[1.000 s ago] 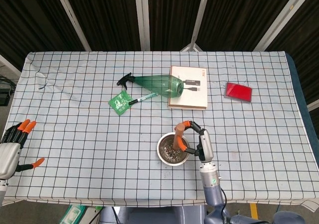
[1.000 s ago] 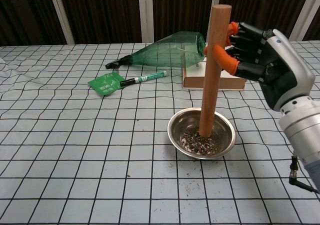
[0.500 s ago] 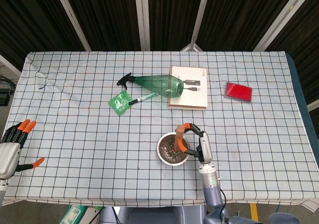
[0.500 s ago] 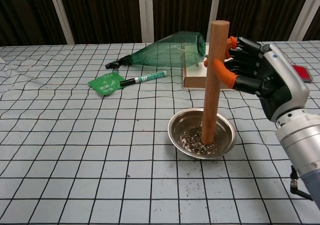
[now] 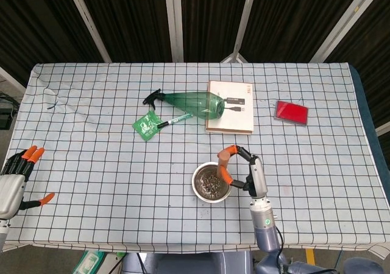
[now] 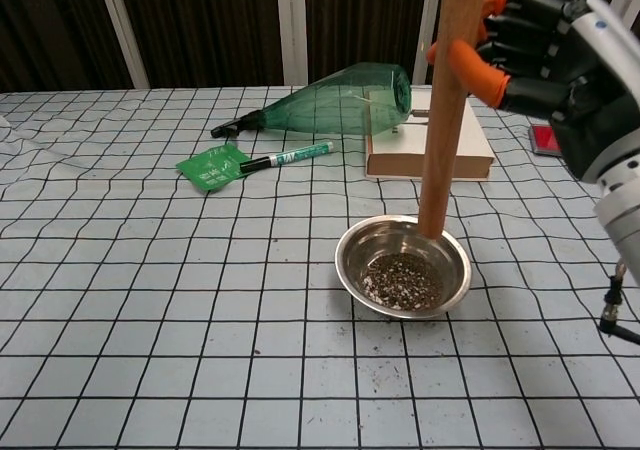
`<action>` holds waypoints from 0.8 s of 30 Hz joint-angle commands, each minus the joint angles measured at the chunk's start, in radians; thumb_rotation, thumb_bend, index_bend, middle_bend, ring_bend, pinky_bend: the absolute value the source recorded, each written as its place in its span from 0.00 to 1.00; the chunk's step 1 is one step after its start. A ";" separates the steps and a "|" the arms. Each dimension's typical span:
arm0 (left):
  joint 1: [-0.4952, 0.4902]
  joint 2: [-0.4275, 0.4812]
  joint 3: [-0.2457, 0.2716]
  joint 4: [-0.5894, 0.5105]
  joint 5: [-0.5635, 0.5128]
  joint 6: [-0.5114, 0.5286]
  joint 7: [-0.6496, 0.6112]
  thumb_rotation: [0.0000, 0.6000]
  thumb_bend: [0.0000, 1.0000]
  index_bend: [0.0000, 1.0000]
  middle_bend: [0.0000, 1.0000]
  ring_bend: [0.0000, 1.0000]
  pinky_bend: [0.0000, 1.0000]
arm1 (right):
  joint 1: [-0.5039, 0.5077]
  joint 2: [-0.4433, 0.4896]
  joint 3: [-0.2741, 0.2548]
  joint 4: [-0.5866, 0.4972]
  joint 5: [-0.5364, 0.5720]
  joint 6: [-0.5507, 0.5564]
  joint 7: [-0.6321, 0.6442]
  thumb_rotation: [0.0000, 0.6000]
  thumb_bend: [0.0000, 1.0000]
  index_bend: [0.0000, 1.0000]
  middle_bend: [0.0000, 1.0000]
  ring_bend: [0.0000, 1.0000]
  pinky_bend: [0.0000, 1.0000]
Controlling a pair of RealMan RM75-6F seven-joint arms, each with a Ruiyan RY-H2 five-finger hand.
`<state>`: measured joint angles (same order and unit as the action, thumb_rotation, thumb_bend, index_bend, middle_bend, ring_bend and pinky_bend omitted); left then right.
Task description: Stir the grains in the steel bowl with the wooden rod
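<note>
We see left hand (image 5: 13,179) released, fingers spread, at bench's near left corner. Steel bowl (image 6: 403,265) with grains (image 6: 404,280) near front edge; right hand (image 6: 549,55) grasping upright wooden rod (image 6: 446,100), tip over the bowl's far rim.

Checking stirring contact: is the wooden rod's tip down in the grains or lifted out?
Lifted out. In the chest view the wooden rod, held by the right hand, ends above the steel bowl, clear of the grains.
</note>
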<state>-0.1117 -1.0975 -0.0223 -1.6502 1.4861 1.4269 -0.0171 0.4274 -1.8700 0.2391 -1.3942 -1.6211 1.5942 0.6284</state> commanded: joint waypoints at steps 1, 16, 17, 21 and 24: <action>0.001 0.000 0.000 0.001 0.001 0.002 0.000 1.00 0.06 0.00 0.00 0.00 0.00 | 0.003 0.125 0.032 -0.101 -0.027 0.000 -0.091 1.00 0.67 0.82 0.66 0.52 0.47; 0.002 -0.006 -0.002 -0.004 -0.001 0.007 0.017 1.00 0.06 0.00 0.00 0.00 0.00 | -0.059 0.450 0.010 0.070 0.000 -0.059 -0.224 1.00 0.67 0.82 0.66 0.52 0.47; 0.002 -0.007 -0.002 -0.004 -0.001 0.008 0.017 1.00 0.06 0.00 0.00 0.00 0.00 | -0.060 0.455 0.000 0.096 -0.006 -0.062 -0.241 1.00 0.67 0.82 0.66 0.52 0.47; 0.003 -0.009 -0.004 -0.003 0.001 0.012 0.019 1.00 0.06 0.00 0.00 0.00 0.00 | -0.060 0.466 -0.042 0.192 -0.039 -0.075 -0.333 1.00 0.67 0.82 0.66 0.52 0.47; 0.004 -0.010 -0.003 0.000 -0.001 0.013 0.019 1.00 0.06 0.00 0.00 0.00 0.00 | -0.062 0.466 -0.076 0.247 -0.055 -0.096 -0.409 1.00 0.67 0.82 0.66 0.52 0.47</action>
<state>-0.1074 -1.1071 -0.0255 -1.6506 1.4854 1.4400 0.0015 0.3691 -1.4110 0.1929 -1.1800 -1.6585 1.5166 0.2655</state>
